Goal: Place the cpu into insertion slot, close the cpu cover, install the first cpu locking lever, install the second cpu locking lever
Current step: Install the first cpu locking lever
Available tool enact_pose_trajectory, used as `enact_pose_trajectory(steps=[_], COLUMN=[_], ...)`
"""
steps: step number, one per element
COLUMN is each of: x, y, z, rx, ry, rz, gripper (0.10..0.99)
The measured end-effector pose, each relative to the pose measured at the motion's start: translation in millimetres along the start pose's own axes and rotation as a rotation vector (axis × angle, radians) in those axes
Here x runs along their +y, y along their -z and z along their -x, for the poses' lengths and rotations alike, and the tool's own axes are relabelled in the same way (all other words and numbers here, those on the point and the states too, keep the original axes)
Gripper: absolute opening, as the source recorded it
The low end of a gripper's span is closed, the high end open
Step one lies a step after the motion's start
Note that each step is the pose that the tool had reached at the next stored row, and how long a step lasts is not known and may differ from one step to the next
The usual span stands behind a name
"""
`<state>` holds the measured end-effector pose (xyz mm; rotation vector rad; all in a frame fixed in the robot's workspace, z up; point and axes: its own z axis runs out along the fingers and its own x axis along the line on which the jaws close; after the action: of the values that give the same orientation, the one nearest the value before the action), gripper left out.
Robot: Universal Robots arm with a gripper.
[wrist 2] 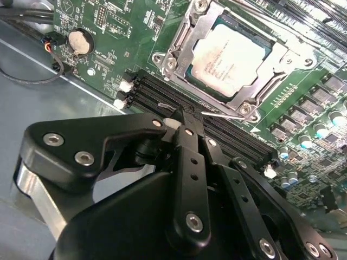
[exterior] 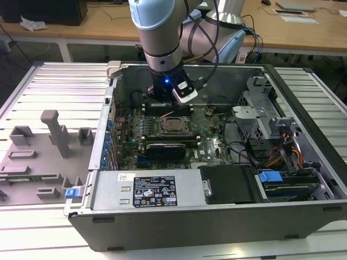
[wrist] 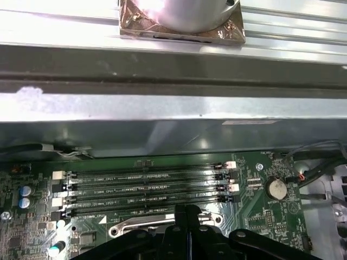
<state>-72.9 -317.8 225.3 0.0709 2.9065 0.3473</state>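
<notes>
While arm point(exterior: 157, 32) hangs inside open computer case point(exterior: 217, 227), we see gripper point(wrist 2: 183, 116) jaws pressed together, no gap between them, tips at thin wire lever point(wrist 2: 223, 115) beside memory slots point(wrist 2: 233, 138); we cannot tell whether lever is pinched. We find cpu point(wrist 2: 230, 54) lying flat in insertion slot point(exterior: 164, 126), cpu cover point(wrist 2: 181, 51) down around it, near gripper tips. In exterior view, slot sits mid motherboard point(exterior: 211, 135).

The gripper point(wrist 2: 181, 120) is matt black with bright metal screws. Just ahead of it, the cpu point(wrist 2: 230, 54) has a satin pale-metal face, the cpu cover point(wrist 2: 183, 47) is dull grey metal, and the circuit board point(wrist 2: 127, 30) is glossy green.
</notes>
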Motion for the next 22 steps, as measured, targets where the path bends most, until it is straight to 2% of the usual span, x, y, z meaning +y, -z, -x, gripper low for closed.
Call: enact_pose_trajectory(steps=[5,8,12,15,18,22], x=[2.1,4.0,6.1,6.8,7.5,9.2], y=[-2.9,-6.4,-9.1,-10.5,-12.5,-13.9], z=[-0.7,-1.5,-2.1,-2.5,-2.9,-3.3], rx=[-0.004,-0.0092,-0.0119,-0.0139,-0.0171,-0.0189], ry=[-0.016,-0.036,-0.045,-0.049,-0.055,-0.062], rz=[-0.004,-0.01,-0.017,-0.029,-0.046,-0.049], gripper=[0.106,0.106,0.106,0.106,0.106,0.106])
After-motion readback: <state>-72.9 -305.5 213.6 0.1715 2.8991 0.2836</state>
